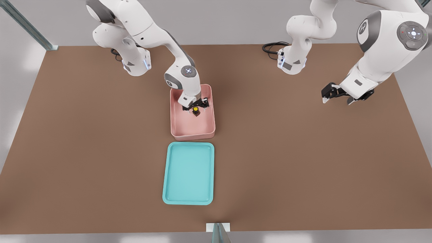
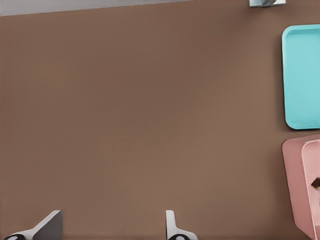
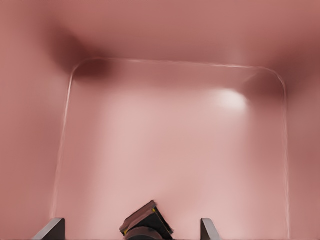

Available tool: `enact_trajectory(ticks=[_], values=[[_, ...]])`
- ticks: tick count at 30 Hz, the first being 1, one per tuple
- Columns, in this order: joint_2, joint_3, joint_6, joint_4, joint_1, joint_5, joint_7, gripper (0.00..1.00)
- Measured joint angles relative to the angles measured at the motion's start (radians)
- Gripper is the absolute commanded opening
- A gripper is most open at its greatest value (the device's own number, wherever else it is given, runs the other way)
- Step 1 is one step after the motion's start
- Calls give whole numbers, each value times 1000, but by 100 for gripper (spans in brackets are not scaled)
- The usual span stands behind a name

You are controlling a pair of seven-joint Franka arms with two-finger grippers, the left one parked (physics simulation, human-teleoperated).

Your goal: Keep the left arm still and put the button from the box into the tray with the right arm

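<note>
Button (image 1: 195, 110) in box (image 1: 175, 121) (tray (image 1: 170, 175) adjacent), gripper (image 1: 195, 107) straddling, fingers apart.

A wide brown table (image 1: 84, 141) fills most of the scene. Around it the floor (image 1: 20, 67) is pale grey, with soft bright patches of light. A metal post (image 1: 30, 28) stands at the table's far corner on the front view's left, and another post (image 1: 218, 233) stands at the near edge's middle

A big brown table (image 1: 84, 152) held a pink box (image 1: 192, 134) and, just beside it, a teal tray (image 1: 188, 201).

The gripper (image 1: 195, 107) hung inside the box.
</note>
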Motion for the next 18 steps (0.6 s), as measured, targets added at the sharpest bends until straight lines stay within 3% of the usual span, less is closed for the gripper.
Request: enact_trajectory(ticks=[11,18], values=[[27,-3,87,-67,1,-53,66,99],[29,-3,121,-69,-7,-66,91,87]])
